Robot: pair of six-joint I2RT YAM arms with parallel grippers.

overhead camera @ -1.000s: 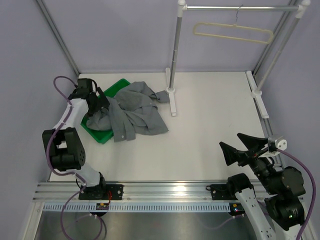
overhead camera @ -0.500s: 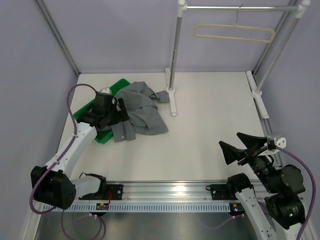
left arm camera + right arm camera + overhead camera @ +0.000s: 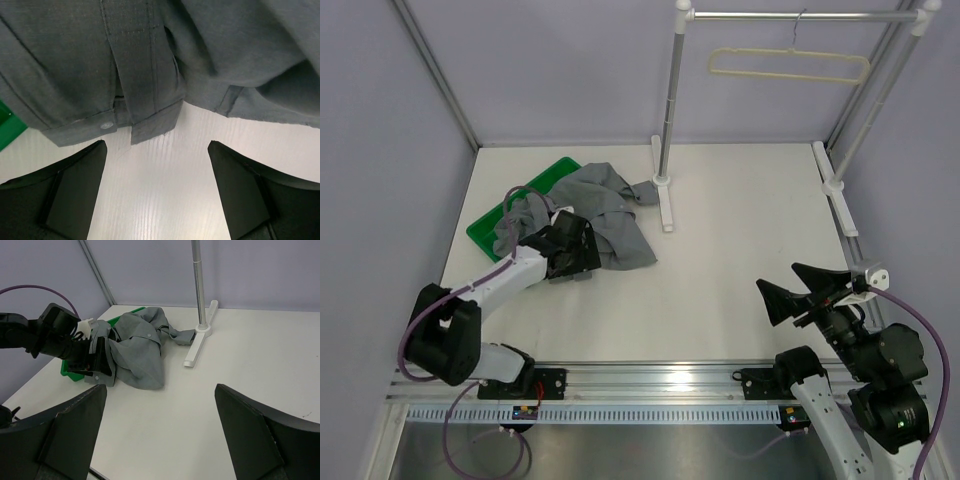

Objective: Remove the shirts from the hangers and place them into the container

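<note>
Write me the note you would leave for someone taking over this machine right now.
Left end effector: open, holding nothing, low over the table at the near edge of the shirt.
Right end effector: open, empty, parked far from the work.
Things: the hanger hangs bare on the rail; the grey shirt lies crumpled, partly over the green tray, the rest spilling onto the table.
Done: shirt off the hanger.
Left: gather the overhanging cloth into the tray.

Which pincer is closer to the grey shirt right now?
Left. The left pincer is open right at the near edge of the grey shirt; the right pincer hangs open far off, over the table near its right front.
</note>
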